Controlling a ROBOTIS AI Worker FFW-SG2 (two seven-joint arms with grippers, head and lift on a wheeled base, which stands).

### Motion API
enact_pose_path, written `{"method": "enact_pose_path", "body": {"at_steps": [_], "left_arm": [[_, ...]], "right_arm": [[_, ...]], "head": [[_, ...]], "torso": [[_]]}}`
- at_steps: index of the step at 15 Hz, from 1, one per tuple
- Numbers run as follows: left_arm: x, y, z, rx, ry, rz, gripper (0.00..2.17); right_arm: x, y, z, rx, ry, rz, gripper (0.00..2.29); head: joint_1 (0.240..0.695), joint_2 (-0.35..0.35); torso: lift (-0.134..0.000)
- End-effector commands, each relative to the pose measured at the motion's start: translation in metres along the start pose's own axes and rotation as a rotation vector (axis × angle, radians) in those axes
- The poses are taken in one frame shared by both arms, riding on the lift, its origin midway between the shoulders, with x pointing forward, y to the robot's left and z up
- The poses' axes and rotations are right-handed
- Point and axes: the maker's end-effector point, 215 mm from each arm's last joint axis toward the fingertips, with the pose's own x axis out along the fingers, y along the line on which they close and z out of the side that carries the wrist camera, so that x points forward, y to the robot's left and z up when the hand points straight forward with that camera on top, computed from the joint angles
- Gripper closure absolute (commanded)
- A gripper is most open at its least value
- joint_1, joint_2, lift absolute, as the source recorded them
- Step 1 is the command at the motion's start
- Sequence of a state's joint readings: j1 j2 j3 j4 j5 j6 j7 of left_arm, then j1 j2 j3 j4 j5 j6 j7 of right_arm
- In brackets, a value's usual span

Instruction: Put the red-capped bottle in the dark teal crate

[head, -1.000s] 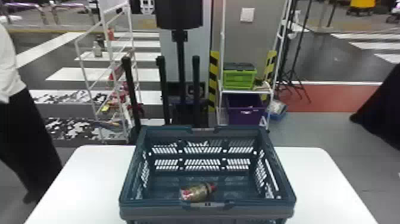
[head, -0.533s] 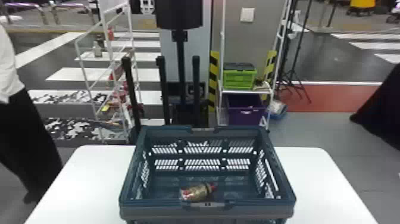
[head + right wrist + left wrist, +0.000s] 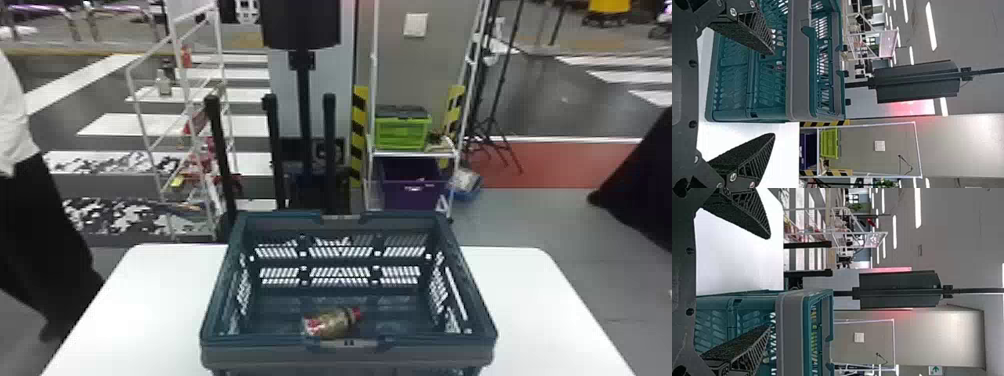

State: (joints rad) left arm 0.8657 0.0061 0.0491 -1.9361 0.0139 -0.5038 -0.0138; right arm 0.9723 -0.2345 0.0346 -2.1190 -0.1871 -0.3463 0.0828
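The dark teal crate (image 3: pixel 350 356) stands on the white table in the head view. On its floor, close to the near wall, lies the red-capped bottle (image 3: pixel 329 324) on its side, cap pointing right. In the left wrist view my left gripper (image 3: pixel 768 282) is open with nothing held, and the crate (image 3: pixel 791 333) is just beyond it. My right gripper (image 3: pixel 774 94) also stands open and holds nothing, with the crate's side (image 3: pixel 799 78) beyond its fingers.
The white table (image 3: pixel 150 300) extends on both sides of the crate. Behind it are black upright posts (image 3: pixel 272 150), a white wire rack (image 3: pixel 185 100) and a shelf holding a green crate (image 3: pixel 402 132) above a purple bin (image 3: pixel 412 192).
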Motion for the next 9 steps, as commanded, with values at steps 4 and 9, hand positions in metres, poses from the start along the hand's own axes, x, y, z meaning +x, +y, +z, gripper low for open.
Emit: {"method": "enact_pose_path", "body": {"at_steps": [4, 9], "left_arm": [[0.0001, 0.0014, 0.0007, -0.007, -0.005, 0.014, 0.08], [0.0022, 0.0002, 0.0008, -0.006, -0.006, 0.011, 0.08]], "right_arm": [[-0.0005, 0.0011, 0.0008, 0.002, -0.01, -0.003, 0.15], [-0.0015, 0.0001, 0.002, 0.002, -0.01, -0.004, 0.15]], "head": [[0.499, 0.0], [0.499, 0.0]], "torso": [[0.0], [0.0]]}}
